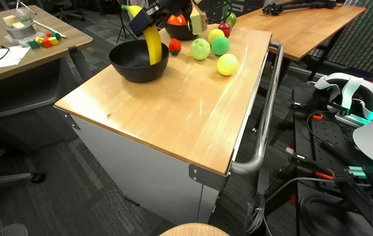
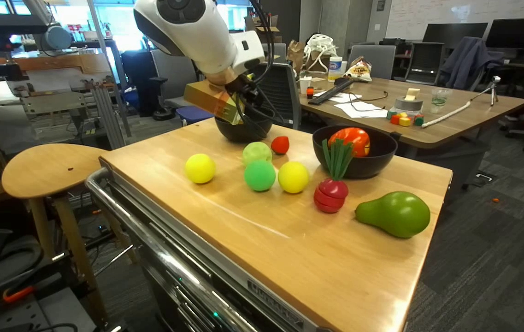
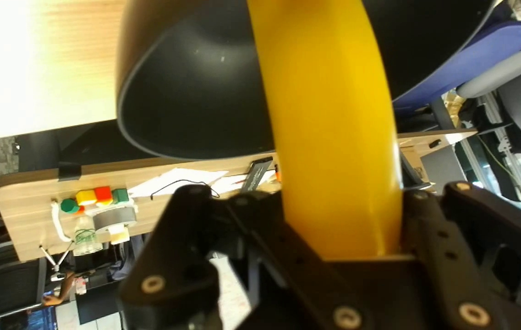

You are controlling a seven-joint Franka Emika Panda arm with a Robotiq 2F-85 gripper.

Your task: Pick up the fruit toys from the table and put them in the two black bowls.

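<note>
Robot arm (image 2: 197,46) has the banana (image 1: 153,46) pinched in its hand (image 3: 342,206), squeezed from both sides up toward the green end. It's held almost upright, bottom end dipped inside a black bowl (image 1: 134,73) near the edge of the table (image 1: 173,111). Can't tell if it's actually touching the bowl's bottom, the rim hides that bit. The second black bowl (image 2: 377,163) has a shiny red-orange fruit (image 2: 351,140) sitting in it. Loose on the table: a little red strawberry-looking toy (image 2: 280,145) roughly between the bowls, a yellow-green ball (image 1: 200,49), green ball (image 1: 220,46) and yellow ball (image 1: 214,33) pretty much huddled up, another yellow ball (image 1: 227,64) slightly off, a red radish-ish thing (image 2: 331,196) standing leaves-up, and a fat green pear (image 2: 395,214) on its side, well away from the banana. Shiny metal bar (image 1: 270,98) runs along the table's long side.
</note>
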